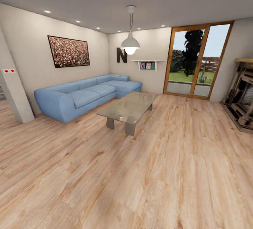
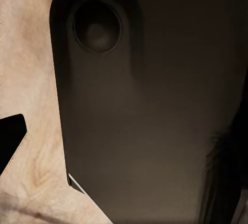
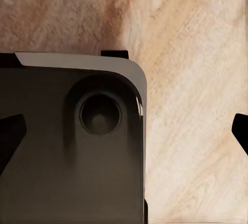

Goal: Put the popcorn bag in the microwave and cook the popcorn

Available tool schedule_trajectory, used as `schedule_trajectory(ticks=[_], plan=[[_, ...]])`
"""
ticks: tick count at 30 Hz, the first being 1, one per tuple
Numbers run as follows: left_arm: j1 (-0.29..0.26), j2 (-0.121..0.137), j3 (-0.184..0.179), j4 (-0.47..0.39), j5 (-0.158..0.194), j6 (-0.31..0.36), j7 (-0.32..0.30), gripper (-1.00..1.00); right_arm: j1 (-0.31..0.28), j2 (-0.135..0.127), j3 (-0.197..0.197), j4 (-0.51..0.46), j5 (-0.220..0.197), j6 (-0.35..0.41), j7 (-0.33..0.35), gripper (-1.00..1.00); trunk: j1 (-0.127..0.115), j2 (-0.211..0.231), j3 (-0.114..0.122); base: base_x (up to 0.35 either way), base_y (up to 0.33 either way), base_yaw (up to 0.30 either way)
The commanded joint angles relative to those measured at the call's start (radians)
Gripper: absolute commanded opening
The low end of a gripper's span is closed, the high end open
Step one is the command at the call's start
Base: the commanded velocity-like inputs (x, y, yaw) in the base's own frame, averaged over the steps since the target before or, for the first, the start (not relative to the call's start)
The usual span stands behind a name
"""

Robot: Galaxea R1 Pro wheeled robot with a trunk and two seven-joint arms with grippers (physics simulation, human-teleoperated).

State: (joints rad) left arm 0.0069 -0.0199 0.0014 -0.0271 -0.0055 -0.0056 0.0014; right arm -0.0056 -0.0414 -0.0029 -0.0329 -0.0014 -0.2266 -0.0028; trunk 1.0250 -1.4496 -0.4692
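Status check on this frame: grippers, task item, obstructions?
Grippers: state cannot be told. Robot in living room, not kitchen. Ahead: glass coffee table, blue sofa, wood floor.

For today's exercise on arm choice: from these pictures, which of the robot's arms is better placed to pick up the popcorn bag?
Neither yet. The head view shows a living room: blue sofa, glass coffee table, wooden floor. Both wrist views face the robot's dark base over floor. It probably must drive to the kitchen first.
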Motion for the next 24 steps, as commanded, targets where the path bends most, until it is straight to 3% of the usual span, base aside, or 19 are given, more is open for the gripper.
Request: schedule_trajectory(ticks=[1, 24], plan=[[0.001, 0.000, 0.000, -0.002, -0.001, -0.001, 0.000, 1.00, -0.001, 0.000, 0.000, 0.001, 0.000, -0.003, 0.000, 1.00, 0.000, 0.000, -0.001, 0.000, 0.000, -0.297], [0.001, 0.000, 0.000, -0.002, -0.001, -0.001, 0.000, 1.00, -0.001, 0.000, 0.000, 0.001, 0.000, -0.003, 0.000, 1.00, 0.000, 0.000, -0.001, 0.000, 0.000, -0.297]])
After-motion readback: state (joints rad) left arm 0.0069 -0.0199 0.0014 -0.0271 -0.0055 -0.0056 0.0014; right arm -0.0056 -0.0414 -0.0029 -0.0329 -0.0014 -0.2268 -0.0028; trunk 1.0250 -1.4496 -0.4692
